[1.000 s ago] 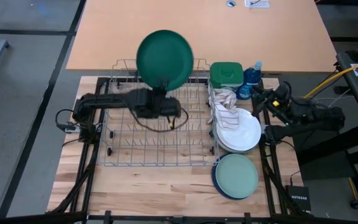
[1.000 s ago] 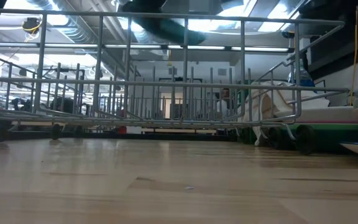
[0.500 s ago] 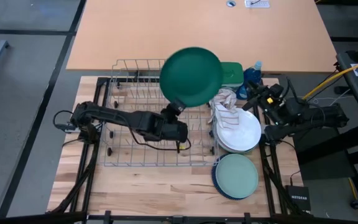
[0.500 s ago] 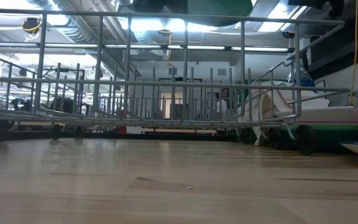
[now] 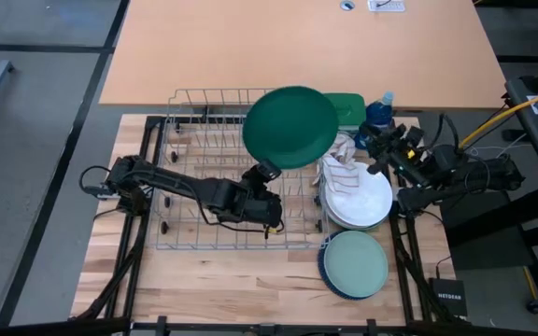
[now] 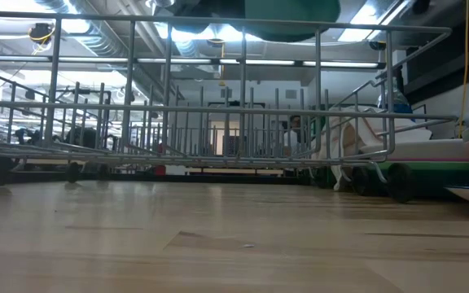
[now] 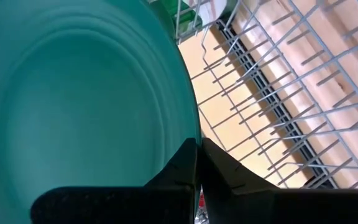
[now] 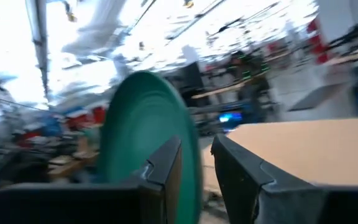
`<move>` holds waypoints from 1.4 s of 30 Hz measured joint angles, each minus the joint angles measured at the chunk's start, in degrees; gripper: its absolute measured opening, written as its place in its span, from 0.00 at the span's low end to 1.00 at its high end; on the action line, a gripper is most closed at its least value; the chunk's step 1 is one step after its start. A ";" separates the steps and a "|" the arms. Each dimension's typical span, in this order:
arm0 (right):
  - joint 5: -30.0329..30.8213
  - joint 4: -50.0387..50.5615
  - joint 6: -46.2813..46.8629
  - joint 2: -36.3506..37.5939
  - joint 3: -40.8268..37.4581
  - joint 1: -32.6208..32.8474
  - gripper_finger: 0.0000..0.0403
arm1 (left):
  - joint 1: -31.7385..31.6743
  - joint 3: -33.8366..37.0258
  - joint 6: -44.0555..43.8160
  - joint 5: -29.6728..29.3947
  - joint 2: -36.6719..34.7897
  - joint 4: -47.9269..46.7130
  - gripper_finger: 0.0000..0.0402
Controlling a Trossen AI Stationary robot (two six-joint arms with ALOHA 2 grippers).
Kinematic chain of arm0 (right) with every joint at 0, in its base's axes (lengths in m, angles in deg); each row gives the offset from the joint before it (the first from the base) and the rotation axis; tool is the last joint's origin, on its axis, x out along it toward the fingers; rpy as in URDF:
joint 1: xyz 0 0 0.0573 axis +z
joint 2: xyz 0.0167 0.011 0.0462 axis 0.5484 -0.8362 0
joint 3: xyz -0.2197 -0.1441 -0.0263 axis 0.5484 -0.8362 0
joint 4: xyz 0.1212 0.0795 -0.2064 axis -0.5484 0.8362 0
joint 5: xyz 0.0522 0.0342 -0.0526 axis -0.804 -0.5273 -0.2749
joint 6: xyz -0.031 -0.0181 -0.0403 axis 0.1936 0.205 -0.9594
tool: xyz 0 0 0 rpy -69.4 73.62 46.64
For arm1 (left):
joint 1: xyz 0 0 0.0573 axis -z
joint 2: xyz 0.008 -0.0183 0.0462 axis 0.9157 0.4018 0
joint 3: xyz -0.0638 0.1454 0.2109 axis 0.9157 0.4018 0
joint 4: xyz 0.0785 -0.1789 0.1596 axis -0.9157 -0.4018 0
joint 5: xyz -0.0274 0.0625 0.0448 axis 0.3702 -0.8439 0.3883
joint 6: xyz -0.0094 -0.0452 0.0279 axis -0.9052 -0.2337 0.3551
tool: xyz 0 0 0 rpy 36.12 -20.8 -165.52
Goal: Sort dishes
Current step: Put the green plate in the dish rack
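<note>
I have the left gripper [image 5: 261, 171] clenched on the rim of the dark green plate [image 5: 290, 126]. Over the last second I swung it from above the rack's [image 5: 194, 224] far edge rightward; it hangs near the green tub [image 5: 348, 105]. The right gripper [image 5: 378, 146] has advanced, fingers parted, empty. Judgement: handover to the right arm is imminent.

A large round dark green plate [image 5: 290, 127] hangs tilted in the air above the far right part of the rack, its face turned upward. A stack of round white plates [image 5: 361, 198] lies flat to the right, and nearer, a light green plate [image 5: 356, 262] rests on a navy one [image 5: 325, 266].
</note>
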State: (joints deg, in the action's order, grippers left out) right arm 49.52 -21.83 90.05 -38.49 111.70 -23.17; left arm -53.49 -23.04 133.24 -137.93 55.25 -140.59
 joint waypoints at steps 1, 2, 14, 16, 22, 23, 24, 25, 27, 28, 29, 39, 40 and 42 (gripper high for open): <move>-1.71 0.06 1.23 0.01 0.00 0.00 0.25 | 0.00 0.00 -0.39 -0.04 0.00 0.03 0.00; -3.14 0.19 2.18 0.03 0.02 0.00 0.25 | -0.02 0.00 -0.73 -0.10 0.00 0.01 0.00; -3.26 6.38 7.30 -4.11 0.04 0.00 0.25 | 1.09 0.00 -2.21 0.01 0.00 0.57 0.00; -2.38 6.34 7.50 -6.02 0.04 0.00 0.25 | 1.48 0.00 -2.20 0.03 0.00 0.76 0.00; -1.12 4.82 7.55 -11.28 0.04 0.00 0.25 | 2.35 0.00 -1.78 0.05 0.00 3.19 0.00; -0.73 3.97 7.46 -12.05 0.04 0.00 0.25 | 2.55 0.00 -1.44 0.01 0.00 3.01 0.00; -0.59 3.00 7.41 -12.76 0.04 0.00 0.25 | 2.69 0.00 -1.27 -0.02 0.00 2.96 0.00; -0.46 2.24 7.39 -13.36 0.04 -0.02 0.25 | 2.86 0.00 -1.25 -0.06 0.00 2.98 0.00; -0.44 1.07 7.34 -14.55 0.04 -0.04 0.25 | 3.10 0.00 -1.46 -0.09 0.00 3.00 0.00; -0.43 0.54 7.15 -15.13 0.04 -0.04 0.25 | 3.25 0.00 -1.64 -0.08 0.00 3.00 0.00; -0.40 0.12 6.97 -15.62 0.04 -0.09 0.25 | 3.40 0.00 -1.75 -0.08 0.00 2.96 0.00; 0.06 -0.97 7.02 -18.11 0.09 -0.15 0.12 | 4.22 0.00 -1.86 0.25 0.00 2.72 0.00; 0.24 -0.97 7.10 -18.11 0.09 -0.17 0.09 | 4.22 0.00 -1.81 0.31 0.00 2.72 0.00; 0.31 -1.14 7.21 -18.11 0.09 -0.17 0.04 | 4.24 0.00 -1.70 0.48 0.00 2.90 0.01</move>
State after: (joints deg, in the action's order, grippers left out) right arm 49.83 -22.97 97.26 -56.61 111.79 -23.35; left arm -49.26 -23.04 131.53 -137.45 55.25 -137.69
